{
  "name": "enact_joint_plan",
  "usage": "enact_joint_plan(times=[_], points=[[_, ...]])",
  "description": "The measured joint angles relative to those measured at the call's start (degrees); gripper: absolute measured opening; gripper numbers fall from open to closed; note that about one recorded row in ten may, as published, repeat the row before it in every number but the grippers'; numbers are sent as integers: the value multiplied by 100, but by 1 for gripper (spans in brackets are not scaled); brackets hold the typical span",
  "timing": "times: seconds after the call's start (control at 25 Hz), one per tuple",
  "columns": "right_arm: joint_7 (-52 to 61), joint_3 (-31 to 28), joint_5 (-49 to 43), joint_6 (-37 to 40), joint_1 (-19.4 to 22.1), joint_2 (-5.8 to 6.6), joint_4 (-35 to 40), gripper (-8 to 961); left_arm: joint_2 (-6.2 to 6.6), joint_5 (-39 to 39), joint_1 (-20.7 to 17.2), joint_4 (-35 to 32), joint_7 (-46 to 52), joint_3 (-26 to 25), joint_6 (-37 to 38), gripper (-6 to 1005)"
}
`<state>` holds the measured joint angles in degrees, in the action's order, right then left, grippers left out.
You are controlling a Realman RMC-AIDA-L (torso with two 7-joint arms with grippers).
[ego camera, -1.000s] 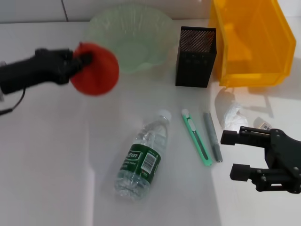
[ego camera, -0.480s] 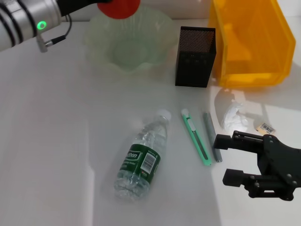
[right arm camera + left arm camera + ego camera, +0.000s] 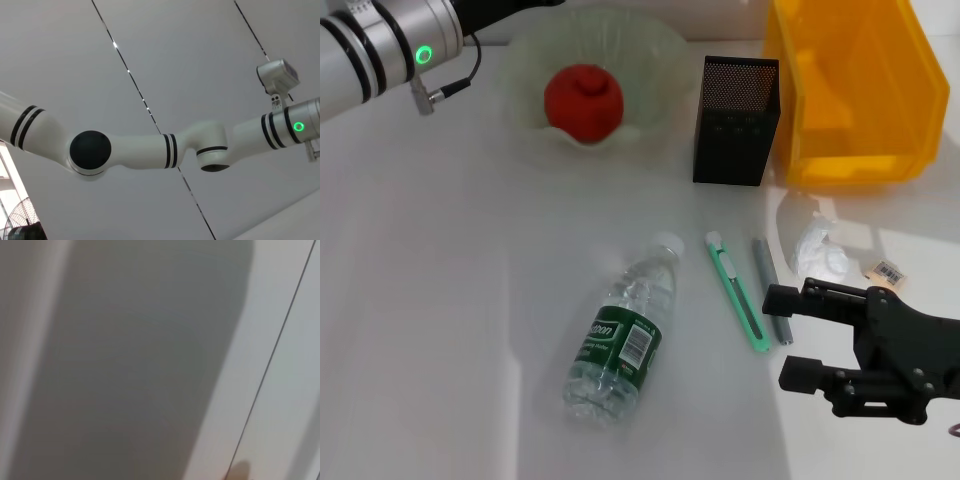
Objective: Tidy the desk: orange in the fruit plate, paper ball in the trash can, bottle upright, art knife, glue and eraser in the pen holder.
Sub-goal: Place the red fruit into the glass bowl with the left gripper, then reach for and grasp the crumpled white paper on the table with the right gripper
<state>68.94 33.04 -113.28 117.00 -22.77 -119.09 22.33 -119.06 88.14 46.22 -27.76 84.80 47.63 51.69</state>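
The orange (image 3: 583, 103) lies inside the pale green fruit plate (image 3: 655, 60) at the back. My left gripper (image 3: 505, 10) is at the frame's top edge, above the plate's left rim and apart from the orange. The clear bottle (image 3: 620, 340) lies on its side mid-table. To its right lie the green art knife (image 3: 737, 292) and the grey glue stick (image 3: 770, 290). The white paper ball (image 3: 818, 250) and the barcoded eraser (image 3: 886, 270) are further right. My right gripper (image 3: 776, 335) is open and holds nothing, close to the near ends of the knife and glue.
The black mesh pen holder (image 3: 735, 120) stands behind the knife. The yellow trash can (image 3: 855, 90) stands at the back right. The right wrist view shows my white left arm (image 3: 195, 145) against panels.
The orange went from my left gripper above the plate's far rim to resting in the plate. The left arm pulled back to the top edge. My right gripper edged left toward the glue.
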Motion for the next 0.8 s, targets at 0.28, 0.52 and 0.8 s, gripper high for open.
enact_joint_plan(times=[0.28, 0.52, 0.8], points=[[67, -22, 0, 6, -122, 10, -17, 732, 86, -172, -638, -196, -51, -7, 1649, 661], [1787, -67, -35, 407, -43, 125, 1840, 730, 363, 538, -1520, -671, -554, 330, 3516, 776], [5156, 363, -676, 577, 20, 101, 6202, 727, 536, 1276, -1909, -765, -796, 478, 4306, 834]])
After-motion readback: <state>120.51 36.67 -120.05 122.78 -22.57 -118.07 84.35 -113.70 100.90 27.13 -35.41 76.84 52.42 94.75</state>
